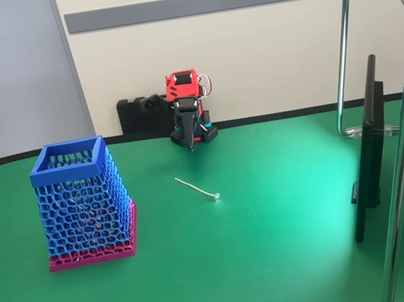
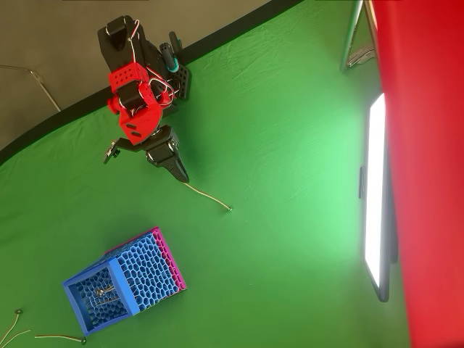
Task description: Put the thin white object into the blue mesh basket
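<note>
Green cloth covers the table (image 1: 284,262) before us. Nearest, at the left of the fixed view, we see the blue mesh basket (image 1: 83,207) standing upright on its pink base, open rim up. Beyond it, toward the middle, the thin white object (image 1: 195,187) lies flat on the cloth — knob end toward us, well apart from the basket. Farther back the gripper (image 1: 190,143) hangs point-down from the red arm (image 1: 182,86), its fingers drawn together and holding nothing; in the overhead view its tip (image 2: 183,176) sits just beside the stick's plain end.
</note>
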Motion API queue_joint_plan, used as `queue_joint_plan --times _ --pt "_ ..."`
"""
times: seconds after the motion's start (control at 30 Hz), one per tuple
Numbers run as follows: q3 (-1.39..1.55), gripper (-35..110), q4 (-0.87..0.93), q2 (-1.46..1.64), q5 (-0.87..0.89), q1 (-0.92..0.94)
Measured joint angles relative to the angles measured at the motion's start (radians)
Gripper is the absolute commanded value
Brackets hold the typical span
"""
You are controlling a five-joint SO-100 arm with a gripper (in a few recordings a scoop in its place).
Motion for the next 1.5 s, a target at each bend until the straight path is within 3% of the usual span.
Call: queue_joint_plan --times 1.5 --pt "0.000 1 0.000 0.000 0.000 -0.018"
